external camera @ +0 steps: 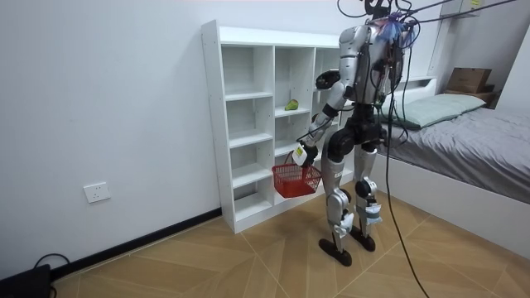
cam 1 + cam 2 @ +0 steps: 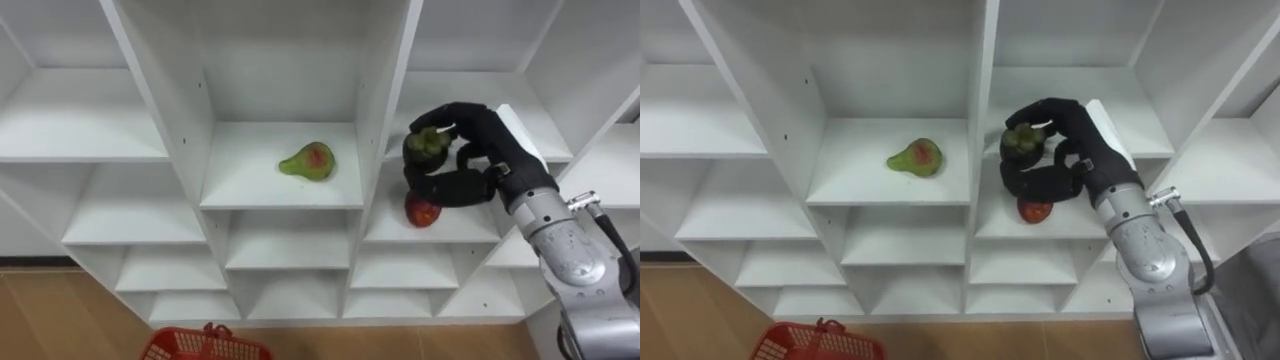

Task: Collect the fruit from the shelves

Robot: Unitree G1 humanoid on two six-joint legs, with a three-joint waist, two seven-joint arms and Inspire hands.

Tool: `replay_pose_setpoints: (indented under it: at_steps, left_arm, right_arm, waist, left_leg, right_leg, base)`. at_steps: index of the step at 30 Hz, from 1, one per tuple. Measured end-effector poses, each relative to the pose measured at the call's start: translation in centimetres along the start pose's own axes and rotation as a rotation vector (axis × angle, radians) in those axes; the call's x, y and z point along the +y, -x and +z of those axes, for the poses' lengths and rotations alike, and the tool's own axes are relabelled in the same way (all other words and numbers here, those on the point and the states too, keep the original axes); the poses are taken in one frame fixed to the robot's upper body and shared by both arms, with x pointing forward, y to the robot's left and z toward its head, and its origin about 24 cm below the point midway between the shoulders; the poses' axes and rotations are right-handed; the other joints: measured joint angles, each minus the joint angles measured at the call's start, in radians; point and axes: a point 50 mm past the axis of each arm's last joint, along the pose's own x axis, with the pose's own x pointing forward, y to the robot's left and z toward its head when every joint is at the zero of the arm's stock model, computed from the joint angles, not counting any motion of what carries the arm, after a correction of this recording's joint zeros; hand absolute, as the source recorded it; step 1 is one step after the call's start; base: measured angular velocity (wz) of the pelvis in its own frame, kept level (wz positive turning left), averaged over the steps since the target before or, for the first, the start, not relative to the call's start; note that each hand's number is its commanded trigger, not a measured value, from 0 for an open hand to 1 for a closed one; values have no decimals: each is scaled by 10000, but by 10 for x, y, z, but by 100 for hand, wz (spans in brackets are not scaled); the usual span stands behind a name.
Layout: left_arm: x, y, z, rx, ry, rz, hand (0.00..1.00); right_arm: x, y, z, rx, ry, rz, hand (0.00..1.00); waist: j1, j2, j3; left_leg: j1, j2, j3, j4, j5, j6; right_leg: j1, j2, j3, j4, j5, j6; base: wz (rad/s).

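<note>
My right hand (image 2: pixel 488 142) reaches into the closet's right compartment, its fingers curled round a dark green round fruit (image 2: pixel 427 147), held just above the shelf. A red apple (image 2: pixel 422 211) lies on the next shelf down, below the hand. A green pear with a red blush (image 2: pixel 308 161) lies on its side in the middle compartment. In the room view my left hand (image 1: pixel 304 154) hangs low by my side and grips the handle of a red basket (image 1: pixel 296 179). The basket's rim (image 2: pixel 205 345) shows at the bottom of the eye views.
I stand close in front of the white closet (image 1: pixel 240 124), which has several open compartments divided by upright panels (image 2: pixel 380 110). Wooden floor lies below. A bed (image 1: pixel 464 132) stands behind me at the room view's right.
</note>
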Motion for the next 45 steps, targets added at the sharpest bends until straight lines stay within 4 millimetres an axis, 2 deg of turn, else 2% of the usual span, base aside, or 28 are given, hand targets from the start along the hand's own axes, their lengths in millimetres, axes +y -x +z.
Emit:
replay_pose_setpoints:
  at_steps: [10, 19, 25, 30, 35, 37, 40, 43, 45]
  left_arm:
    - [-7, -1, 1, -46, -146, -214, 100]
    - [-15, -4, 18, -553, -512, -515, 100]
    - [-24, -5, 32, -1030, -583, -887, 100]
    - [-30, -8, 48, -1442, -994, -1293, 100]
    - [-32, -8, 61, -1893, -1082, -1414, 100]
    - [-33, -8, 67, -2144, -1100, -1447, 100]
    - [-38, -6, 77, -2570, -1201, -1638, 100]
    - [-45, -4, 84, -2886, -1241, -1941, 100]
    - [-47, -4, 86, -2947, -1278, -2071, 100]
  right_arm:
    - [20, 9, 11, -467, -261, 932, 100]
    - [33, 8, 14, -538, -559, 1451, 100]
    - [49, 13, 4, -75, -643, 2077, 100]
    - [65, 15, -22, 1107, -207, 2574, 100]
    - [69, 16, -23, 1152, 277, 2722, 100]
    - [70, 15, -24, 1194, 483, 2639, 100]
    - [77, 14, -37, 1760, 514, 2850, 100]
    - [87, 18, -46, 2175, 406, 3233, 100]
    - [92, 20, -48, 2276, 370, 3441, 100]
  waist:
    - [13, 73, 53]
    - [-33, 75, 105]
    - [-26, 26, 145]
    - [-6, -20, 162]
    - [-31, -22, 162]
    - [-36, -11, 164]
    - [-15, 20, 166]
    - [6, 128, 215]
    - [2, 205, 193]
  left_leg:
    - [14, 6, 104, -85, -1, -1]
    - [-190, 27, 112, -25, -1, -1]
    - [-296, 42, 192, 15, 0, -2]
    - [-719, 84, 287, 168, 1, -3]
    - [-952, 109, 318, 242, 2, -4]
    - [-1129, 122, 319, 322, 1, -3]
    - [-1336, 138, 318, 401, 1, -4]
    - [-1420, 139, 326, 406, 2, -3]
    - [-1465, 145, 336, 396, 2, -3]
  right_leg:
    - [-30, 54, 244, -6, 2, -3]
    - [-192, 50, 231, 0, 7, -9]
    - [-363, 47, 240, 17, 16, -23]
    - [-817, 44, 230, 180, 47, -48]
    - [-1020, 52, 214, 181, 73, -81]
    - [-1131, 49, 172, 177, 96, -91]
    - [-1318, 57, 174, 183, 139, -101]
    - [-1401, 58, 183, 186, 147, -102]
    - [-1463, 62, 195, 192, 147, -103]
  base:
    - [-3]
    - [0]
    - [-2]
    - [-4]
    - [0]
    - [2]
    - [0]
    - [0]
    - [0]
